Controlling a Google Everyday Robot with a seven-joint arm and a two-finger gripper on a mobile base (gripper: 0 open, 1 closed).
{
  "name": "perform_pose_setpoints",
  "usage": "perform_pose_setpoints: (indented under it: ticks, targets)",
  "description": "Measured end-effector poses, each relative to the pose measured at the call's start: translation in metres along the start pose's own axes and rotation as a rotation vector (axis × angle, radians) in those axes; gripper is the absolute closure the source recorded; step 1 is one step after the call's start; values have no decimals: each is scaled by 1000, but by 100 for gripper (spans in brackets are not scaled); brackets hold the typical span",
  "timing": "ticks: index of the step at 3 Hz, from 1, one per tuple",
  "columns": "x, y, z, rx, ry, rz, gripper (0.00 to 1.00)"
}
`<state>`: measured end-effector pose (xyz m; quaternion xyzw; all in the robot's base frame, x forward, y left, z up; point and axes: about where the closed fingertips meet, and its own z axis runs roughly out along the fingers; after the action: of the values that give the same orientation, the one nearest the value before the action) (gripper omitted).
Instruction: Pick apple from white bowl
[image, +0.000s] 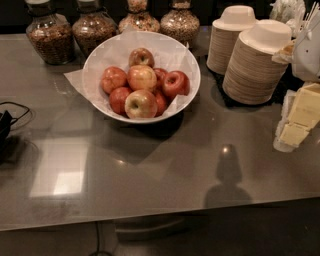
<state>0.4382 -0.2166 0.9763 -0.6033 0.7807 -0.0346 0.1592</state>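
Toward the far side of the grey glossy surface (165, 170), left of centre, stands the wide round white bowl (89, 82) lined with white paper, and your target rides at the top of its pile: the large round apple with an orange-red blush over pale yellow skin (142, 77). It sits near the bowl's middle. A deep red apple with a stem dimple (175, 83) is just to its right, a yellower apple with a dark stem pit (141, 103) is in front, and a red apple (114, 79) is pressed in at its left. The gripper is at the right edge of this view, released and open, and the apple lies well to the left of it. The apple is round with no long axis, so grip angle should matter little. I judge a straight drop from above the bowl's centre the cleanest line, since neighbours crowd every side. Watch the tall stacks of beige disposable bowls (255, 65) well to the right and the glass jars of nuts (50, 35) behind.
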Motion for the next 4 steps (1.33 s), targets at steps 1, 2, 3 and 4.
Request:
perform_pose_setpoints:
  ticks: [1,2,3,4]
  targets:
    - [0,0,0,0,0,0,0]
    - [-6,-5,3,14,-16,4,0]
    - [-34,-26,12,27,-126,26,0]
    - [-75,-36,13,21,-238,-9,0]
